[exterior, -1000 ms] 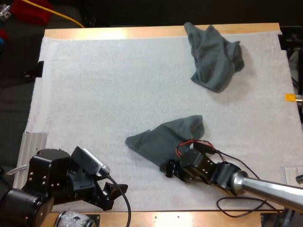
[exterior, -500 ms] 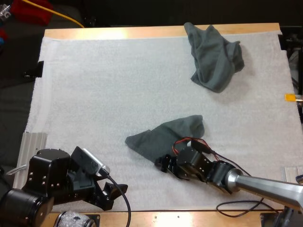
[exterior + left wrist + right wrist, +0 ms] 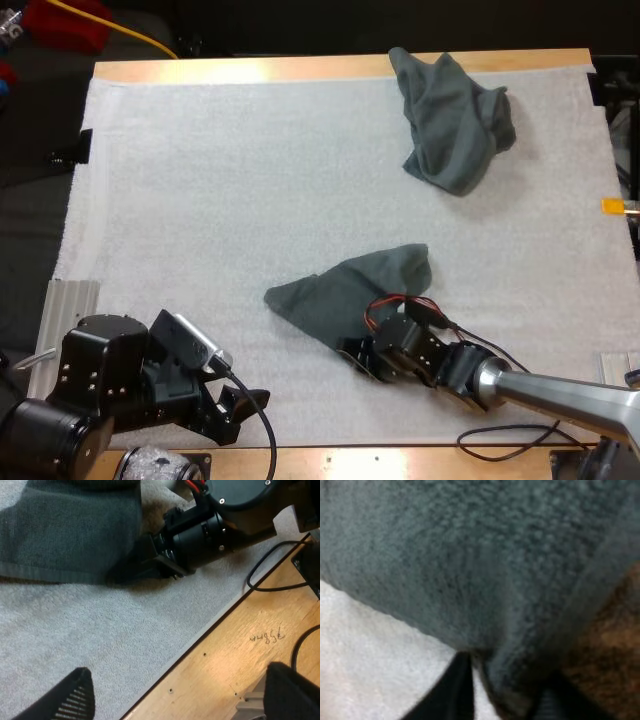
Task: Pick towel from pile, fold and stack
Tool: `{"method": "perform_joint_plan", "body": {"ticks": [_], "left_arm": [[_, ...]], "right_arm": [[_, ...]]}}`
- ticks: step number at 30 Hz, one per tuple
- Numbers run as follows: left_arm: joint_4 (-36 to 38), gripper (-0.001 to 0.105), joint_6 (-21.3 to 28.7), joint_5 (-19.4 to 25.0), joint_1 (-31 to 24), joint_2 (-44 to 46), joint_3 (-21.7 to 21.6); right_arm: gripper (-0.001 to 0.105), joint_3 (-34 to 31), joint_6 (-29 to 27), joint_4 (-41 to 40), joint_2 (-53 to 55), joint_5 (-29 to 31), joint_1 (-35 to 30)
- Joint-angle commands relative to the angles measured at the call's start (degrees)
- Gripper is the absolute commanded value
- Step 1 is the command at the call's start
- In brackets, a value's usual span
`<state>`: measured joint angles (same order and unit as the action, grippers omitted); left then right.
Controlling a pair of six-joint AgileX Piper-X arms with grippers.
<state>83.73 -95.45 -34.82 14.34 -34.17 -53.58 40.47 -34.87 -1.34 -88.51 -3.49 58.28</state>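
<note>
Right gripper: my right gripper (image 3: 350,352) is down low on the mat; its fingers (image 3: 456,692) are clamped on the near hem of the flat towel (image 3: 345,292); a roll of grey-green cloth bulges between them, pressed from both sides.
Right arm: it comes in from the right edge and lies low over the mat's near right part; the wrist sits just beside the towel's near edge.
Flat towel: loosely spread on the near middle of the mat; one pointed corner reaches toward my left side, a rounded lobe lies at the far right.
Left gripper: my left gripper (image 3: 238,405) hovers at the mat's near edge; its fingers (image 3: 75,695) stand wide apart, holding nothing; one is over the mat, the other over bare wood.
In between: bare mat lies between my left gripper and the flat towel.
Crumpled towel: the crumpled towel (image 3: 455,120) is heaped at the mat's far right, reaching the far edge; well apart from the flat towel.
Mat: the white mat (image 3: 200,180) covers most of the wooden table (image 3: 250,69); wood shows along the far and near sides.
Other: a ribbed metal plate (image 3: 68,305) lies at the mat's left edge; handwriting (image 3: 267,637) marks the wood near my left gripper.
</note>
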Motion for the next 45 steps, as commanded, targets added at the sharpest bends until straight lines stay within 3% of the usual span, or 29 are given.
{"method": "perform_joint_plan", "body": {"ticks": [1, 2, 10, 18, 24, 34, 45], "left_arm": [[0.0, 0.068, 0.2, -0.5, 0.2, 0.0, -0.1], [0.0, 0.068, 0.2, -0.5, 0.2, 0.0, -0.1], [-0.5, 0.068, 0.4, -0.5, 0.2, 0.0, -0.1], [-0.5, 0.068, 0.4, -0.5, 0.2, 0.0, -0.1], [-1.1, 0.068, 0.4, -0.5, 0.2, 0.0, -0.1], [-5.4, 0.068, 0.4, -0.5, 0.2, -0.5, -0.1], [-10.4, 0.068, 0.4, -0.5, 0.2, -9.1, 0.6]], "right_arm": [[0.005, -0.2, -1.9, -2.8, 0.6, -0.3, 0.0], [0.001, -0.2, -2.8, -4.1, 1.0, -0.3, 0.0], [0.002, -0.1, -15.3, -16.6, 8.3, -0.2, 0.0], [0.002, 1.7, -22.5, -25.5, 16.4, 0.5, 0.0], [0.002, 5.0, -26.8, -39.6, 20.3, 1.4, 0.0], [0.002, 5.7, -29.6, -53.6, 25.4, 2.3, 0.0], [0.002, 5.7, -29.6, -54.3, 26.1, 3.5, 0.0]]}}
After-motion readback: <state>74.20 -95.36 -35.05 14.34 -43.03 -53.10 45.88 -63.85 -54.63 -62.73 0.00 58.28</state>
